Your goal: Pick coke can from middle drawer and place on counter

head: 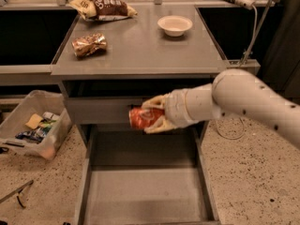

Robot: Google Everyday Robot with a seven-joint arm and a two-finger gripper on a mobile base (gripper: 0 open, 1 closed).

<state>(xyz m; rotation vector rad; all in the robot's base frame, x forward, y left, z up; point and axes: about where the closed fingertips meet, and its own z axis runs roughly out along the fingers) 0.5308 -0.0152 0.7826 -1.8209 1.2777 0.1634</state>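
Camera view: gripper sits mid-frame on the end of the white arm, which reaches in from the right. Its two tan fingers are clamped narrowly on the coke can, one above and one below. The can lies on its side in the grip, red with white marks; the lettering cannot be read.

- Below the gripper: the middle drawer, pulled out, grey floor bare. The can hangs in the air above it, touching nothing but the fingers.
- Directly behind the gripper: a closed grey drawer front.
- Above the gripper: the counter. On it, up and left, a shiny gold-brown snack packet; farther back, a brown-and-yellow chip bag with white print that is not legible; up and slightly right, a white bowl.
- Far left of the gripper, on the speckled floor: a clear plastic bin holding small packets, labels unreadable.
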